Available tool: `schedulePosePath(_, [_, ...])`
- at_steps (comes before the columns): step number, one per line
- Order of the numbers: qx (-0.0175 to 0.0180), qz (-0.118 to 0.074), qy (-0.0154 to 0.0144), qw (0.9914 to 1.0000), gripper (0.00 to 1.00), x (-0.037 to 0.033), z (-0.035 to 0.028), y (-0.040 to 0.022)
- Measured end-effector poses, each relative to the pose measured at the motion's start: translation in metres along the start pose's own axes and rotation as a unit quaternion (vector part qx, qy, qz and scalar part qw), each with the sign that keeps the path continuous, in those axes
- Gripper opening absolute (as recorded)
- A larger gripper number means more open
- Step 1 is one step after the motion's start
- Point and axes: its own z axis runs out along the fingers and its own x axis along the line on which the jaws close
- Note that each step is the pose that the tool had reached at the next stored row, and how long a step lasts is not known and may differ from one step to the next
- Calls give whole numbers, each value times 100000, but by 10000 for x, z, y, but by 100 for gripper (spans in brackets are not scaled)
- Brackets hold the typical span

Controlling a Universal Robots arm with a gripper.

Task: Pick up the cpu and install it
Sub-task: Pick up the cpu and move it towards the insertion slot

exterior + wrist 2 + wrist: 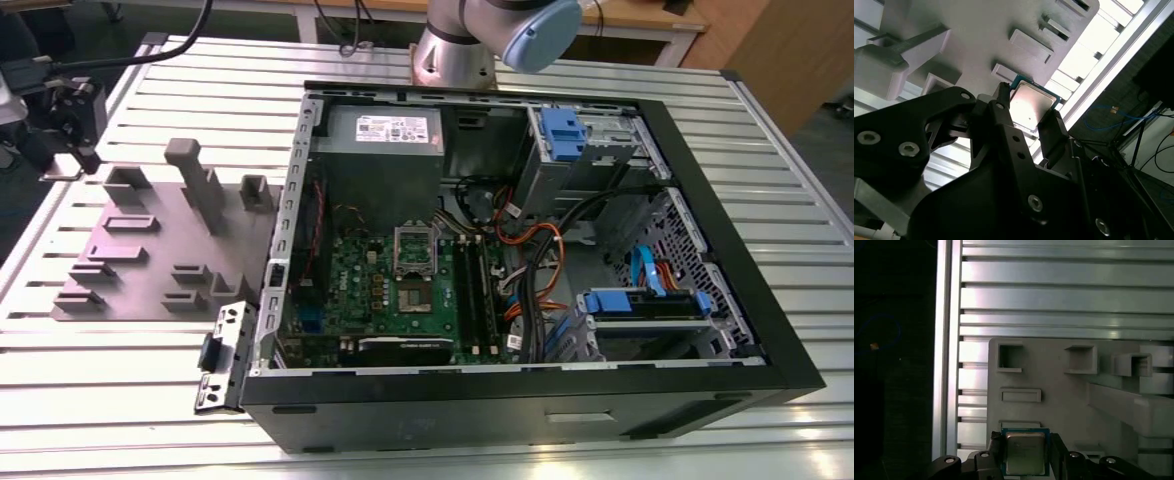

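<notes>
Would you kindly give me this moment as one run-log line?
phase: pick | end effector: shut on cpu | place: at grey fixture plate edge | lifted: yes

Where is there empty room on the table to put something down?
Bare table slats lie between the grey fixture plate and the near edge, and along the exterior view's right of the computer case. Crowded: inside the case, and among the plate's blocks.

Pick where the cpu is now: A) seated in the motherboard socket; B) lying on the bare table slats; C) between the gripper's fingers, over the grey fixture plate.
C: both wrist views show the cpu clamped in the gripper, the grey fixture plate behind it.
</notes>
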Motion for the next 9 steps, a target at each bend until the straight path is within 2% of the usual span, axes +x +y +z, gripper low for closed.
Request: schedulePosePath(9, [6,-1,9,100000,47,0,-36,1])
